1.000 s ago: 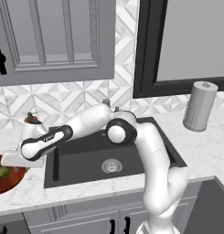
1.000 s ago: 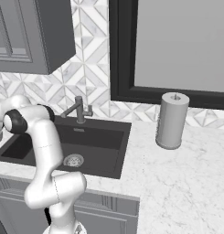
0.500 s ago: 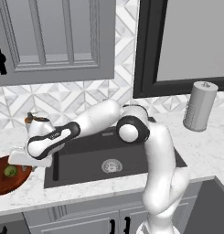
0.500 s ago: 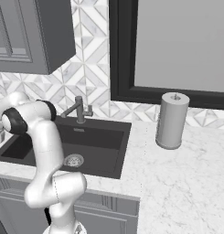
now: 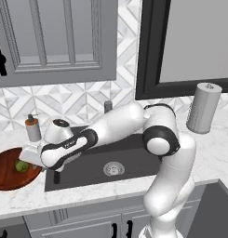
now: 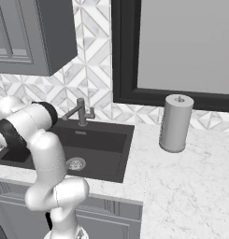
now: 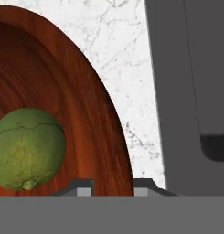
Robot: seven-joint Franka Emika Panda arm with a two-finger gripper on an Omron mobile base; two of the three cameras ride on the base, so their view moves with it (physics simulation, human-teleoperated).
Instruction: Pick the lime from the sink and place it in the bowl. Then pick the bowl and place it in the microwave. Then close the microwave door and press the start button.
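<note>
Pincer (image 7: 112, 183) tips straddling the bowl's (image 7: 93, 119) rim, barely visible at the hand view's lower edge; gripping the rim. Lime (image 7: 29, 148) resting inside the bowl, left of the rim. Bowl cut off by the frame, held up over the marble counter (image 5: 101, 195) left of the sink (image 5: 129, 162).

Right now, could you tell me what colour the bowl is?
The bowl is reddish-brown with wood grain, clearest in the hand view.
</note>
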